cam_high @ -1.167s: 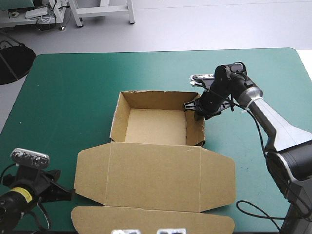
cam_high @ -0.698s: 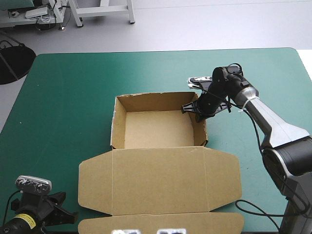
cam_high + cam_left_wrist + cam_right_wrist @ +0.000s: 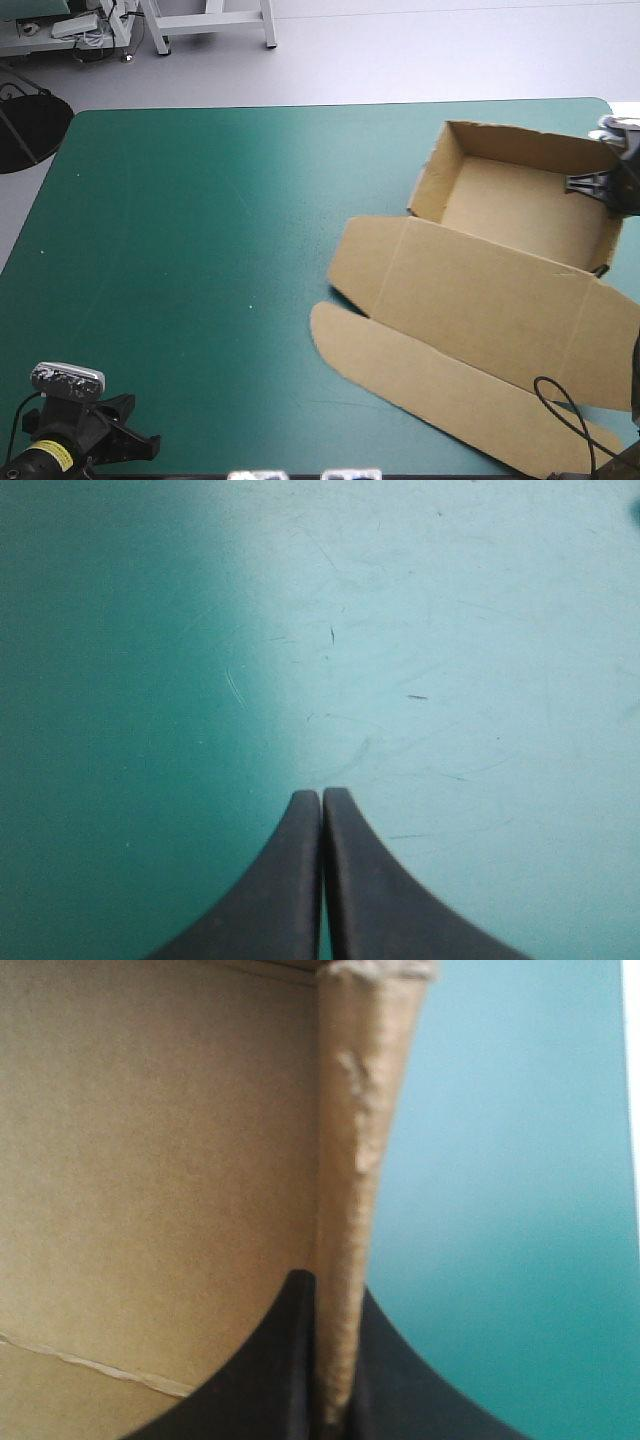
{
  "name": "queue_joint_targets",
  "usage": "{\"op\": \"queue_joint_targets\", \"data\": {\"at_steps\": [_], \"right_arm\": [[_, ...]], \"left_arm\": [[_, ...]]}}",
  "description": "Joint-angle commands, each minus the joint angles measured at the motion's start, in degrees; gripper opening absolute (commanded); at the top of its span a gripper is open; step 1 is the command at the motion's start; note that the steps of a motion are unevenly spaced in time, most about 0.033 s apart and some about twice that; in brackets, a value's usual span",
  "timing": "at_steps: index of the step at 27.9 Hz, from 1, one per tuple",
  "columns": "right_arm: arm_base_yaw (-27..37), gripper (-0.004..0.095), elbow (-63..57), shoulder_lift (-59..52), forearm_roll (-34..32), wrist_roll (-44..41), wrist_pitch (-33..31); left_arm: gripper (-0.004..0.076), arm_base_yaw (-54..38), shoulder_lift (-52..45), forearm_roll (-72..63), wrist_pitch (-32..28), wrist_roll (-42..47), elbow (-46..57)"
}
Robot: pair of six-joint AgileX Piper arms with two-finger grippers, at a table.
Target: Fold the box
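Now: the box [image 3: 500, 300] sits at the right side of the teal-green surface [image 3: 200, 220], toward the far edge, skewed to its edges. Four walls are up, making an open tray; the lid lies flat on the near side, its side flaps and long front flap spread out uncreased. I judge the tray stage done and only the lid and its flaps left. The right hand [image 3: 598, 186] is at the tray's right wall, and in its wrist view the black fingers pinch that wall's edge between them. The left hand [image 3: 140, 440] is at the near-left corner, well apart from the box, fingers pressed together over bare cover and holding nothing. No print or brand shows on the board. The yellow label [image 3: 48, 456] on the left arm is too small to read.
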State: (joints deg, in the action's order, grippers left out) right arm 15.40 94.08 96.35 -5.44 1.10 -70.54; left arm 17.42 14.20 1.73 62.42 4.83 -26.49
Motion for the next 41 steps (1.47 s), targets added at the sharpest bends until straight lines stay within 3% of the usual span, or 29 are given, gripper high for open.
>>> {"op": "queue_joint_targets", "data": {"at_steps": [1, 7, 15, 25, 34, 37, 41], "right_arm": [[6.54, -0.0018, 1.35, -3.65, -8.49, 0.96, -1.04], [14.4, -0.0017, 1.35, -1.89, -8.33, 0.25, -0.38], [14.41, -0.0001, 1.35, 0.88, -7.86, 0.25, 0.56], [14.41, 0.0312, 1.35, 1.41, -8.13, 1.79, -0.57], [14.41, 0.0335, 1.35, -5.36, -8.04, 1.79, -1.04], [14.41, 0.0334, 1.35, -9.45, -2.67, 1.69, -1.04], [14.41, 0.031, 1.35, -15.57, 10.22, 4.77, -0.96]], "left_arm": [[-0.0009, 0.25, 0.82, -0.07, -2.81, 0.51, -1.42], [-0.0009, 0.25, 0.82, -0.07, -2.81, 0.51, -1.42], [-0.0009, 0.25, 0.82, -0.07, -2.81, 0.51, -1.42], [-0.0009, 0.25, 0.82, -0.07, -2.81, 0.51, -1.42], [-0.0009, 0.25, 0.82, -0.18, -2.81, 0.51, -1.42], [-0.0009, 0.25, 0.82, -0.18, -2.81, 0.51, -1.42], [-0.0009, 0.25, 0.82, -0.4, -2.81, 0.11, -1.42]]}}
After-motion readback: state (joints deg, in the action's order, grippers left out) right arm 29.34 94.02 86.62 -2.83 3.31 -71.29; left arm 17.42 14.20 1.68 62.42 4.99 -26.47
